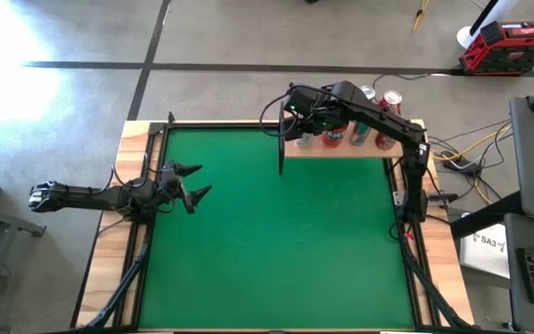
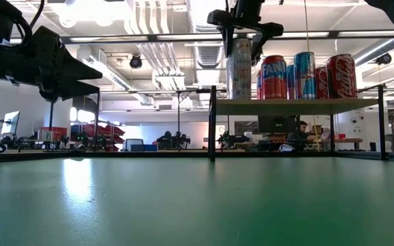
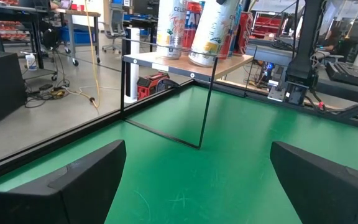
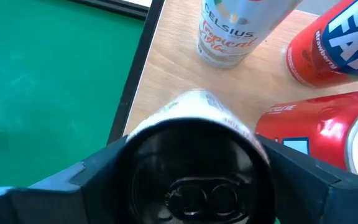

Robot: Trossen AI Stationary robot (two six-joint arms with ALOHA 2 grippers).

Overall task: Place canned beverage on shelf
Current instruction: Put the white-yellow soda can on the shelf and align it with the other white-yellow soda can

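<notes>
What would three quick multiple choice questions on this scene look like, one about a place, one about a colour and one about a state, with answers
1. Where does the white can stand?
A. on the green mat
B. on the shelf, at its end
C. on the floor

2. What colour is the mat?
A. green
B. blue
C. grey

3. How are the left gripper's fingers?
A. shut on a can
B. shut on nothing
C. open, holding nothing

Answers: B, its base rests on the wooden board with the right gripper above; A, the high view shows green; C, the fingers stand apart over bare mat.
</notes>
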